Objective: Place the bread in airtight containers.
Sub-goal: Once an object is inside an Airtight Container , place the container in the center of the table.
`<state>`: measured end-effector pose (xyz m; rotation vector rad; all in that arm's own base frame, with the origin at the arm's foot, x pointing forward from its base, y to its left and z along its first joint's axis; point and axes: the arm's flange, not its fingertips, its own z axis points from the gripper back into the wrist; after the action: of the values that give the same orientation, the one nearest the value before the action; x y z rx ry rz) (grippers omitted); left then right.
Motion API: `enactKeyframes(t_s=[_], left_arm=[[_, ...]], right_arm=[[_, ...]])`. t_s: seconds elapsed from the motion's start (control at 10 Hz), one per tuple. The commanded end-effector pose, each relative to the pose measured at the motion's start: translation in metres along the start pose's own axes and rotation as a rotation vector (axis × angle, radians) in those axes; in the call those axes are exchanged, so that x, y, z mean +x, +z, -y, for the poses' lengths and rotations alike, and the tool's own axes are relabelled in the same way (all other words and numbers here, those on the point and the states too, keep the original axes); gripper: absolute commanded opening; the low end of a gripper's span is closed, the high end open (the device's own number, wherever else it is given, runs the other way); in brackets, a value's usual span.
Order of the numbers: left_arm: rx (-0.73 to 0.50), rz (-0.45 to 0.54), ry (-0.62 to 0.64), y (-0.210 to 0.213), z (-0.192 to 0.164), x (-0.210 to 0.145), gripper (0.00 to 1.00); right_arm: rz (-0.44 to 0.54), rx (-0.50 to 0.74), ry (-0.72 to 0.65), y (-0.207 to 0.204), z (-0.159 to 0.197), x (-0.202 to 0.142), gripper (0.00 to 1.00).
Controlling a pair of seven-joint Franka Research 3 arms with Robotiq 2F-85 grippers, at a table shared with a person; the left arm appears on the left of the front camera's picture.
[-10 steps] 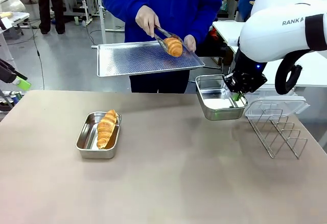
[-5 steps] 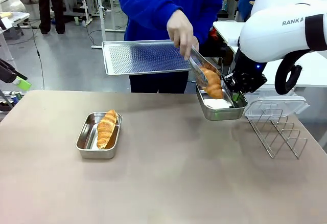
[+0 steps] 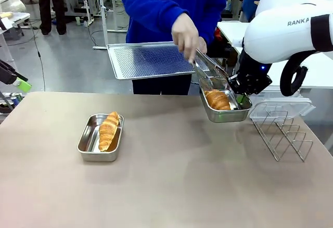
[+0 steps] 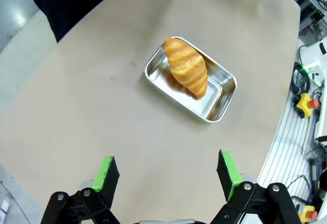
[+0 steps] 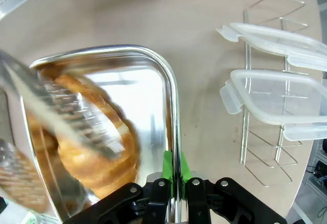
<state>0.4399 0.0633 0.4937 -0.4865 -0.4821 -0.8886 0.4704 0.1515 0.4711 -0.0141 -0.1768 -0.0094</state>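
- Progress: 2 croissants are in 2 steel tubs. Both tubs are without lids, so closing them is what remains.
- Croissant 1 (image 3: 108,130) lies lengthwise in the tub (image 3: 96,155) standing on the left half of the table (image 3: 171,186), nearer the far edge. It is golden-brown and ridged, slightly shorter than the tub, and one end rests up on the rim.
- Croissant 2 (image 3: 218,100) lies in the second tub (image 3: 225,114), held at the table's far edge, right of the middle.
- The right gripper (image 3: 240,99) is closed on this tub's rim, the green pads pinching the steel wall.
- A person's hand (image 3: 186,33) holds tongs (image 3: 208,67) whose tips reach into this tub. The right wrist view blurs them across croissant 2, so release cannot be confirmed.
- The left gripper (image 4: 168,175) is wide open and empty, well above the table, looking down at croissant 1.
- 2 clear lids (image 3: 283,105) rest on the wire rack (image 3: 283,134) at the right edge.
- The flat tray (image 3: 148,60) beyond the far edge carries no bread.
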Motion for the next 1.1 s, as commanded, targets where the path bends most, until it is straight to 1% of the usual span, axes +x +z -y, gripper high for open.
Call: enactKeyframes(t_s=[0.0,0.3,0.4,0.6,1.0], left_arm=[[-0.002,-0.016,0.007,0.002,0.0,0.001,1.0],[-0.002,-0.016,0.007,0.002,0.0,0.001,1.0],[-0.002,-0.016,0.007,0.002,0.0,0.001,1.0],[-0.002,-0.016,0.007,0.002,0.0,0.001,1.0],[-0.002,-0.016,0.007,0.002,0.0,0.001,1.0]], right_arm=[[0.01,0.005,-0.003,0.004,0.001,0.001,0.0],[0.01,0.005,-0.003,0.004,0.001,0.001,0.0],[0.0,0.0,0.0,0.0,0.0,0.0,0.04],[0.019,0.048,-0.05,-0.025,-0.005,-0.004,0.04],[0.031,0.063,-0.085,-0.087,-0.022,-0.008,0.04]])
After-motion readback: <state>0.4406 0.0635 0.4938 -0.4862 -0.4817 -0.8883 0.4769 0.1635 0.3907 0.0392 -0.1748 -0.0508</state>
